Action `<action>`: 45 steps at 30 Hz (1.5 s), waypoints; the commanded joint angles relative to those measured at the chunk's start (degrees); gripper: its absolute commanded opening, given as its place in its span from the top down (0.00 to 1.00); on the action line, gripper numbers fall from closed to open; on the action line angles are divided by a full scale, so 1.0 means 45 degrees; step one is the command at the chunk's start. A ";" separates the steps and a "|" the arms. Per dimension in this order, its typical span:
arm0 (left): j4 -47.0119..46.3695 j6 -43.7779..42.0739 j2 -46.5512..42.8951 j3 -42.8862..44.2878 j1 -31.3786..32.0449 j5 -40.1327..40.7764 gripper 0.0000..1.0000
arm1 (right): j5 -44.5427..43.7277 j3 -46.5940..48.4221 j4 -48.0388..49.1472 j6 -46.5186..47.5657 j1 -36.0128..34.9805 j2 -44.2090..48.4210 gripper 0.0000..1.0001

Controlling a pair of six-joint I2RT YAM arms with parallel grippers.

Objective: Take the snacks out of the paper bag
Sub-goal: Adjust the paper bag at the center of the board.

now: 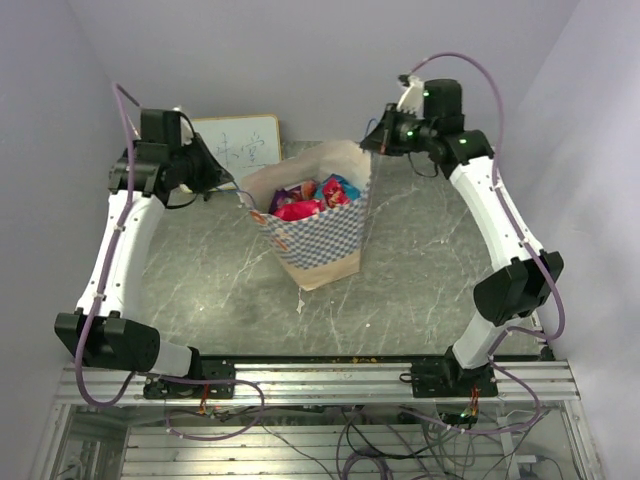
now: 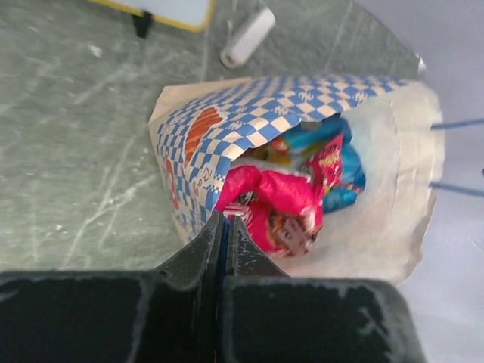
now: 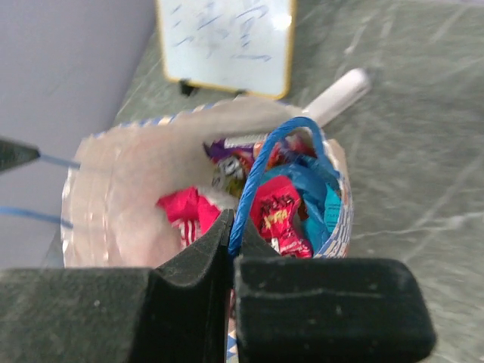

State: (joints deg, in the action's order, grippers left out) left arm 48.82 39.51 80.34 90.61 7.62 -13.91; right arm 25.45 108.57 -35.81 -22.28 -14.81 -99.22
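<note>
I see the paper bag (image 1: 318, 243) upright on the table (image 1: 440, 270), snacks (image 1: 310, 198) filling its open mouth. Left gripper (image 1: 233, 186) at left rim, right gripper (image 1: 369, 143) at right-rear rim.

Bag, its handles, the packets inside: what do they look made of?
The bag looks like matte paper: creased walls, printed blue checks, cream inside. Its handles are thin blue cord, maybe twisted fibre or paper; faint ridges show. The packets seem glossy plastic film: crinkled, with bright highlights.
</note>
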 commanded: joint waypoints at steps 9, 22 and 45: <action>0.0497 -0.0673 -0.0405 0.2905 -0.3227 -0.0324 0.93 | 0.1080 0.0091 0.2071 -0.1319 -0.4342 -0.0068 1.00; -0.1576 -0.0289 0.0828 0.4934 -0.4750 -0.2935 0.93 | 0.2713 0.0968 0.1789 -0.0025 -0.6361 -0.1490 0.99; -0.5111 0.0979 -0.1913 -0.1147 -0.0986 -0.4918 0.93 | 0.1484 -0.5219 0.1036 0.0765 -0.6469 0.2234 0.96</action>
State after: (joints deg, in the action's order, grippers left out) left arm 31.66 41.25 74.76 88.23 -0.40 -34.09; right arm 29.56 86.65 -33.85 -18.81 -43.51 -93.43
